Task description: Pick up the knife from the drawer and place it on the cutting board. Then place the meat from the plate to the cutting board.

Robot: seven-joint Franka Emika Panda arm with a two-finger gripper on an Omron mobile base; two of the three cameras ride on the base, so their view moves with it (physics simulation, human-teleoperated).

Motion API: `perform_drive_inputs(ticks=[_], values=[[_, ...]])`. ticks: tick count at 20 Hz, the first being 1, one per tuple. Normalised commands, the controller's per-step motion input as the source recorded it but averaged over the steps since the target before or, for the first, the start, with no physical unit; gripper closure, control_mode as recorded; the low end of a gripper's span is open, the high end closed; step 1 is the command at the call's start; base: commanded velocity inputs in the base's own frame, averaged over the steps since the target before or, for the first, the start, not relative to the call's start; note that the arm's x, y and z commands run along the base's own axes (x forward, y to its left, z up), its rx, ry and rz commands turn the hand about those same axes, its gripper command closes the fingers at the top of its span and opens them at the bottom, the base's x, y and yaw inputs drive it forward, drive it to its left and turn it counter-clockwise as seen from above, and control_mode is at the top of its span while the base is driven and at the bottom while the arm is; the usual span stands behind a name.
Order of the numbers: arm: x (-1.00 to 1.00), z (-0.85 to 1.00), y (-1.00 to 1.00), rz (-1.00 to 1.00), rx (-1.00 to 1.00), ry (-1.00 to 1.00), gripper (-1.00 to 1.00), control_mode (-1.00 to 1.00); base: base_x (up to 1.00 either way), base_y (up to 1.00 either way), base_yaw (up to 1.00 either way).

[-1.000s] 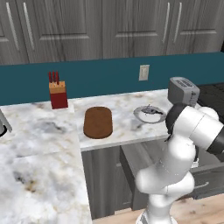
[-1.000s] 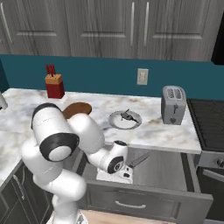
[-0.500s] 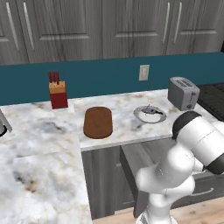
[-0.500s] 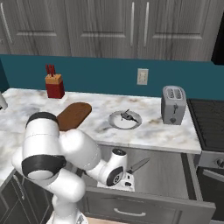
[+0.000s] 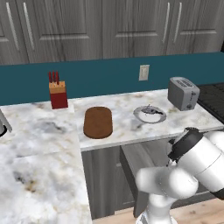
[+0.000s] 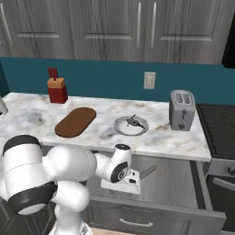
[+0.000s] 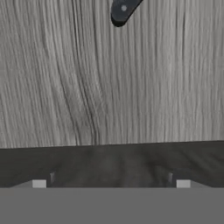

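Here, at upper left of the right base view, a knife block point(image 6: 57, 90) stands on the counter point(image 6: 27, 117). Right of it the board point(image 6: 75, 121) lies bare. Near centre sits the plate point(image 6: 131, 125) with the small dark meat point(image 6: 133, 121) on it. Below, the drawer point(image 6: 183, 202) is pulled out, and the gripper point(image 6: 120, 184) hangs inside it, fingers apart and holding nothing. Just right of the gripper the knife point(image 6: 148, 172) lies on the drawer floor, apart from the fingers. A toaster point(image 6: 181, 109) stands at right. In the hand view, the knife's dark handle end point(image 7: 123, 12) shows at the top edge.
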Motion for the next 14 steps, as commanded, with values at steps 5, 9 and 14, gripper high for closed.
perform_drive_inputs(ticks=[5,9,14], values=[[0.51,0.42,0.0,-0.11,0.0,0.08,-1.0,-1.0,0.0,0.0,0.0],[0.62,0.12,-0.01,-0.11,0.03,0.08,-1.0,-1.0,0.0,0.0,0.0],[0.71,0.0,-0.04,-0.13,0.06,0.09,-1.0,-1.0,0.0,0.0,0.0]])
